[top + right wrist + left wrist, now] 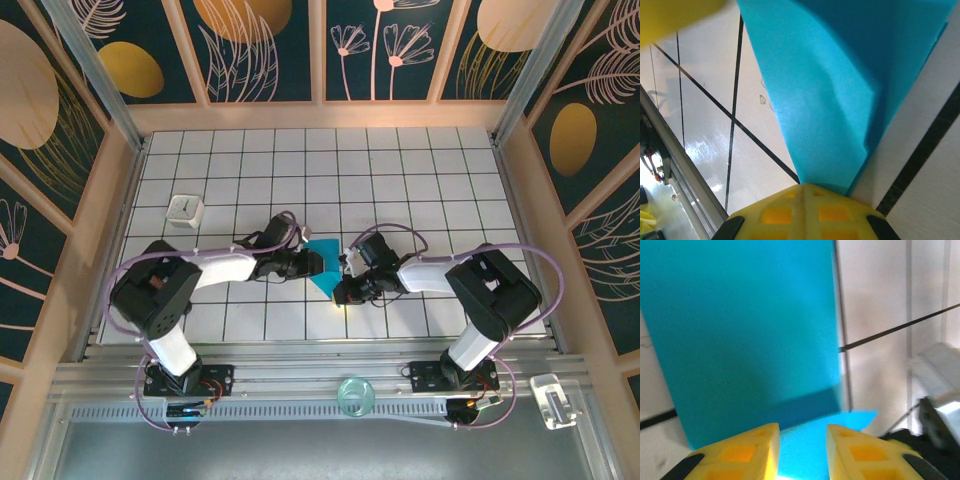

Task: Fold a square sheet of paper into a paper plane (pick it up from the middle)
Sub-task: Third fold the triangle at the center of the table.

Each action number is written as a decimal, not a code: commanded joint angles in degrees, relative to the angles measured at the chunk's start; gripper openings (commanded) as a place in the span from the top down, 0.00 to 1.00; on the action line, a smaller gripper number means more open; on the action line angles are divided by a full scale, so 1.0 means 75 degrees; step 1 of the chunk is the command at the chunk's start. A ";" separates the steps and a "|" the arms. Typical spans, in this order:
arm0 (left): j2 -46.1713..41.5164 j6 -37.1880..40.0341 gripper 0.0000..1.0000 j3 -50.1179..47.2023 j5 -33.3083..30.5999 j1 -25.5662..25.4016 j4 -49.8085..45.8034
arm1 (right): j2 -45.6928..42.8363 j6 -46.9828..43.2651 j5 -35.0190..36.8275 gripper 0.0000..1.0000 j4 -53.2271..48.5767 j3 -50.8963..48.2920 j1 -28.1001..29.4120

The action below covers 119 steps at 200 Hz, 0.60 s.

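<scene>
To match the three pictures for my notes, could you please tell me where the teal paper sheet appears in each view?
Top external: teal paper sheet, small, just below the picture's centre.
Left wrist: the sheet covers the upper left and middle, above the left gripper.
Right wrist: the sheet fans up and right from the right gripper, which is shut on it.
Shared landmark: the black grid lines of the white table.

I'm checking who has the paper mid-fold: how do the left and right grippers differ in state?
The left gripper has its jaws apart with a clear gap between them, while the right gripper has its jaws pressed together. The right gripper pinches a pointed end of the teal paper; the left gripper clamps nothing, and the paper merely shows through its gap. Both are yellow-tipped and sit right at the paper.
</scene>
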 commanded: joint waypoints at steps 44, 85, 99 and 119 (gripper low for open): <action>-0.0430 -0.1756 1.00 -0.0914 0.0531 -0.0559 0.1284 | 0.0177 0.0003 0.0501 1.00 -0.0778 -0.0339 0.0005; 0.0028 -0.2218 1.00 -0.1043 0.0622 -0.0737 0.1980 | 0.0189 -0.0020 0.0546 1.00 -0.0810 -0.0316 -0.0003; 0.0168 -0.2359 1.00 -0.1076 0.0658 -0.0758 0.2194 | 0.0210 -0.0023 0.0536 1.00 -0.0827 -0.0292 0.0003; 0.0507 -0.2354 1.00 -0.1079 0.0570 -0.0766 0.2194 | 0.0231 -0.0040 0.0581 1.00 -0.0872 -0.0268 0.0004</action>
